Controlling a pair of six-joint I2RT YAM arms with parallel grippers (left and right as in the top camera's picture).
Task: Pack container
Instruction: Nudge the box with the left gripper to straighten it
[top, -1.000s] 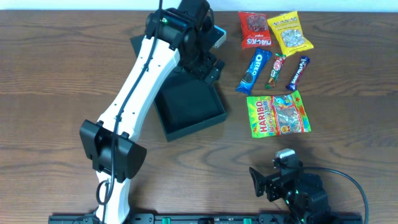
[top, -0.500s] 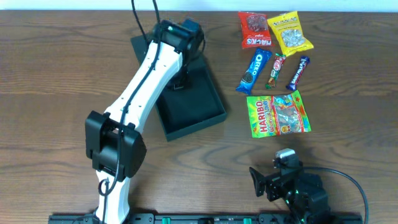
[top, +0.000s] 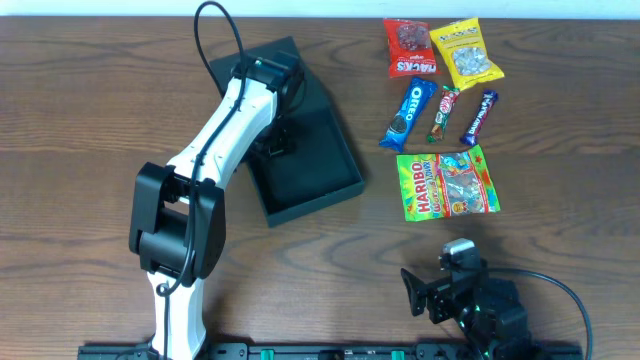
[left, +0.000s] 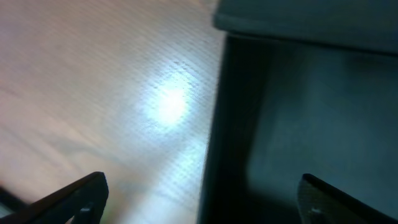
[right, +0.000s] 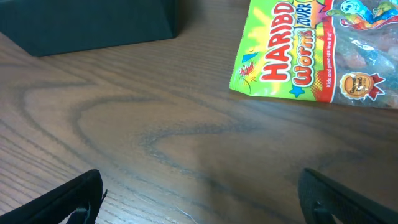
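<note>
Overhead, looking down on a wooden tabletop (top: 90, 120). Toward the far edge, left of centre: the container (top: 320, 170), a dark grey-teal cardboard box, open, its lid flap (top: 262, 55) folded flat back toward the far edge. No snack visible inside, though part of the floor hidden under the arm.

Just changed: a second ago, left gripper (left: 202, 199) over the box's far right corner, the flap already flat back. Now flap still laid fully back, gripper drawn across to the box's left wall, fingers spread wide, gripping nothing. Same in the blurred left wrist view: spread fingers straddling that wall, bare wood to one side, dark box floor to the other. Judged meaning: opening step done, box ready for filling, nothing loaded yet.

Right gripper (right: 208, 199) parked by the near edge, right of centre, likewise spread wide and empty, facing the Haribo Worms bag (right: 311, 56); no shift over the last second.

Counted:
- One container.
- Six snacks, all on the tabletop right of the box, none touching it.
- By the far edge, one red snack packet (top: 410, 48) and one yellow snack packet (top: 470, 52).
- Just nearer, one blue Oreo pack (top: 408, 112) and two slim bars side by side: a red-and-green bar (top: 444, 113) and a dark blue bar (top: 478, 117).
- Nearer the middle, the one Haribo bag.
- Two arms, two grippers.
</note>
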